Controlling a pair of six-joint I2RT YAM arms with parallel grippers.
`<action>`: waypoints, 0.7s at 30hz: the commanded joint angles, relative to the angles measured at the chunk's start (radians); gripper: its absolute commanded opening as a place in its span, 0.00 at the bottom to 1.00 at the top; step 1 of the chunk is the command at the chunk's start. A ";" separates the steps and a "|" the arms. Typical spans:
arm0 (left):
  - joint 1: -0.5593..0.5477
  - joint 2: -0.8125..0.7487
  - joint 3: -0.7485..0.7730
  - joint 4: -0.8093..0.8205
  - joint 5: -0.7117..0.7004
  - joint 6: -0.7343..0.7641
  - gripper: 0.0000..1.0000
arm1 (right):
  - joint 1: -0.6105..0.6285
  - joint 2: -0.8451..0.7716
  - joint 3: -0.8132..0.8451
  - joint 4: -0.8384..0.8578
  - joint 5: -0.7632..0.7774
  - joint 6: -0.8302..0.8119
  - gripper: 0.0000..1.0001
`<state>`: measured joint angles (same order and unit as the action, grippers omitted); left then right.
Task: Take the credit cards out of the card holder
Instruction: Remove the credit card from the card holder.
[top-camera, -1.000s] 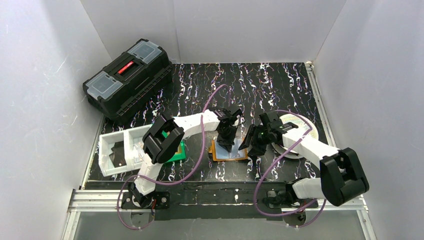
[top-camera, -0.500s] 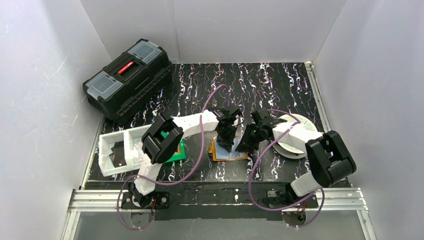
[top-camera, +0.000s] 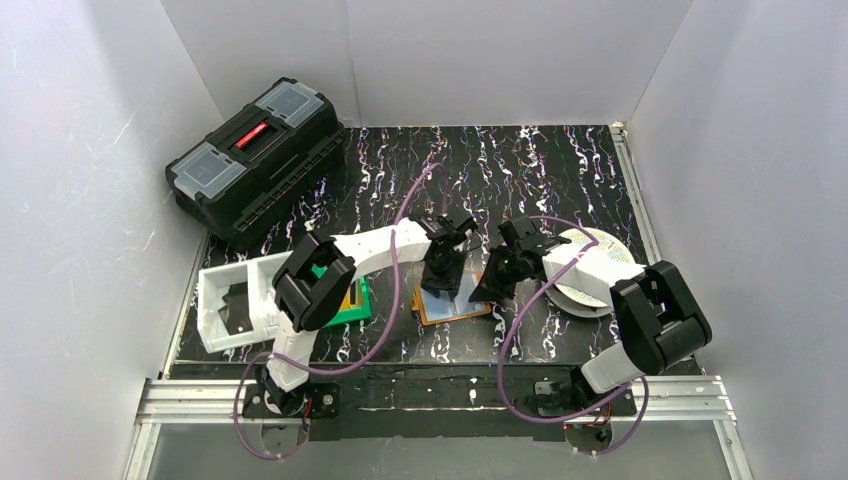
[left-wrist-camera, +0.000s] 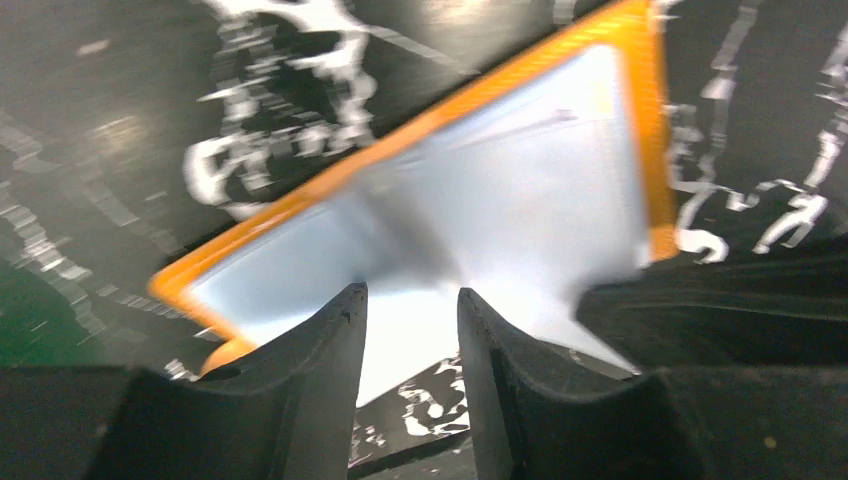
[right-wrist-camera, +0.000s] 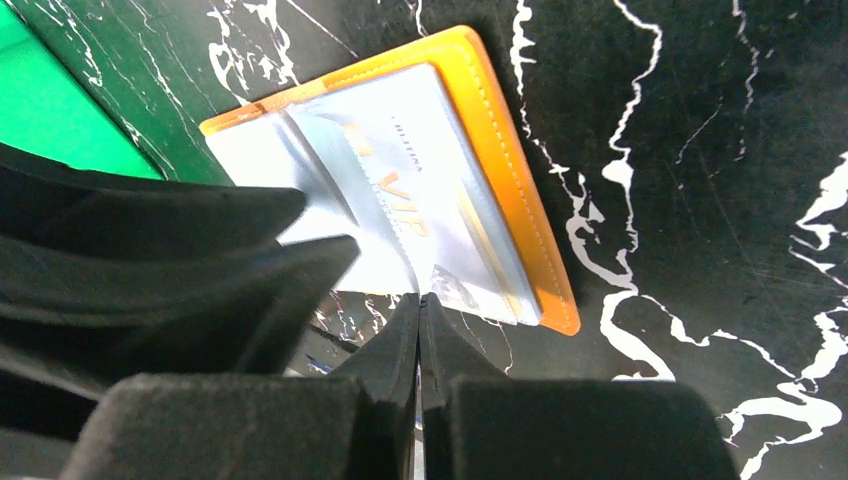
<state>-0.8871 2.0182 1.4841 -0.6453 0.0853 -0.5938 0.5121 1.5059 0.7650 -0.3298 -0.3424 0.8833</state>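
The orange card holder (top-camera: 455, 305) lies open on the black marbled table, its silvery inner pockets facing up (left-wrist-camera: 480, 215). A pale credit card (right-wrist-camera: 430, 215) printed "VIP" sits in its right pocket. My right gripper (right-wrist-camera: 420, 300) is shut, its tips pinching the near edge of that card. My left gripper (left-wrist-camera: 412, 300) hovers low over the holder's left half with its fingers apart and nothing between them. In the top view the left gripper (top-camera: 443, 272) and the right gripper (top-camera: 493, 287) stand close together over the holder.
A green bin (top-camera: 352, 300) and a white tray (top-camera: 235, 305) stand left of the holder. Under the right arm lies a round white patterned disc (top-camera: 590, 270). A black toolbox (top-camera: 258, 160) rests at the back left. White walls enclose the table.
My right gripper has reached left to the holder and shut on the card's edge. The left gripper's fingers have come apart, and it has shifted slightly left.
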 joint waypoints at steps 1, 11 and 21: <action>0.049 -0.118 -0.048 -0.142 -0.183 -0.048 0.38 | 0.030 -0.043 0.054 -0.018 0.027 -0.026 0.01; 0.112 -0.228 -0.209 -0.106 -0.188 -0.060 0.27 | 0.132 0.012 0.166 -0.049 0.067 -0.066 0.05; 0.150 -0.299 -0.228 -0.118 -0.187 -0.038 0.22 | 0.213 0.144 0.256 -0.048 0.043 -0.079 0.33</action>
<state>-0.7532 1.8084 1.2629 -0.7380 -0.0761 -0.6437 0.7006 1.6154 0.9676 -0.3672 -0.2916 0.8234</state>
